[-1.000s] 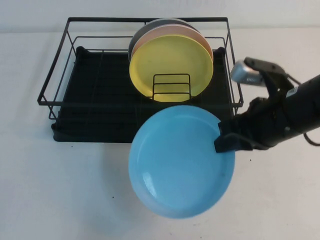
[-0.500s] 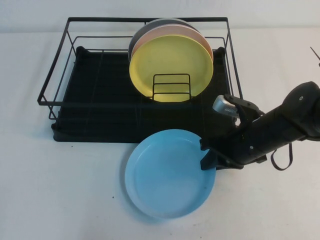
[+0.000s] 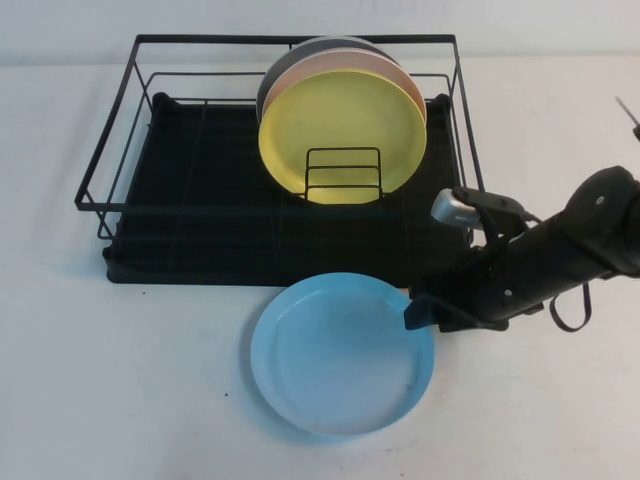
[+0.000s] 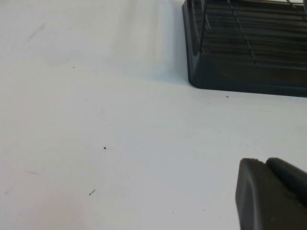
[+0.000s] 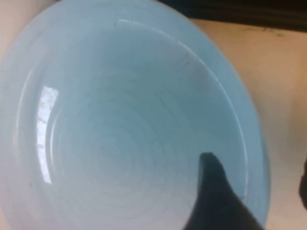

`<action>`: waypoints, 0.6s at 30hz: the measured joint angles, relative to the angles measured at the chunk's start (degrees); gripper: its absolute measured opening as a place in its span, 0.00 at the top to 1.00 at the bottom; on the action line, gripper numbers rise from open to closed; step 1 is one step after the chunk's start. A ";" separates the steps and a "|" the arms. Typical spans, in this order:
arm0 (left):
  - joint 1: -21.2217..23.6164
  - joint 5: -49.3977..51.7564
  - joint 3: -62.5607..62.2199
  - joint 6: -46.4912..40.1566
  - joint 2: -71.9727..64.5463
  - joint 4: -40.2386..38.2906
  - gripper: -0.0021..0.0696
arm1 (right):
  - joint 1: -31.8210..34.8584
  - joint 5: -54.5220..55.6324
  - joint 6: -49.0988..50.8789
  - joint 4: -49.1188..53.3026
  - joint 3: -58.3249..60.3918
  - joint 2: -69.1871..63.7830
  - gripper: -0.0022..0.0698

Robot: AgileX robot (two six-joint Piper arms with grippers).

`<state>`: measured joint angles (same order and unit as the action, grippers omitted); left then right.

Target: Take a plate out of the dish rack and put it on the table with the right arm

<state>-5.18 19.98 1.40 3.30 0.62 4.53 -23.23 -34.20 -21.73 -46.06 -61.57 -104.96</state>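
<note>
A: Where is the plate (image 3: 342, 355) now?

B: It lies flat on the table (image 3: 130, 380), just in front of the rack (image 3: 200, 215). At its 9 and 6 o'clock the table is free.

A: And the right gripper (image 3: 420, 310)?

B: At the plate's 3 o'clock rim. The right wrist view shows its fingers (image 5: 216, 196) released, one over the rim.

A: The left gripper (image 4: 271, 194)?

B: Only the left wrist view shows it, above bare table near a rack corner. Its fingers are shut on nothing.
</note>
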 joint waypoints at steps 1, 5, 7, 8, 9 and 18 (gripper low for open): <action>0.00 0.00 0.00 0.00 0.00 0.00 0.98 | 0.37 -0.24 0.00 0.24 0.00 0.54 0.50; 0.00 0.00 0.00 0.00 0.00 0.00 0.98 | 1.14 -3.41 0.00 3.31 -0.04 5.62 0.70; 0.00 0.00 0.00 0.00 0.00 0.00 0.98 | 1.14 -5.64 0.00 5.66 -0.13 10.09 0.85; 0.00 0.00 0.00 0.00 0.00 0.00 0.98 | 1.14 -6.96 0.00 6.74 -0.13 12.59 0.90; 0.00 0.00 0.00 0.00 0.00 0.00 0.98 | 1.14 -8.21 0.00 7.68 -0.13 15.25 0.93; 0.00 0.00 0.00 0.00 0.00 0.00 0.98 | 1.14 -19.25 -1.22 12.99 -0.13 34.80 0.99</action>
<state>-5.18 19.98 1.40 3.30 0.62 4.53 -22.09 -53.45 -22.95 -33.07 -61.69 -70.16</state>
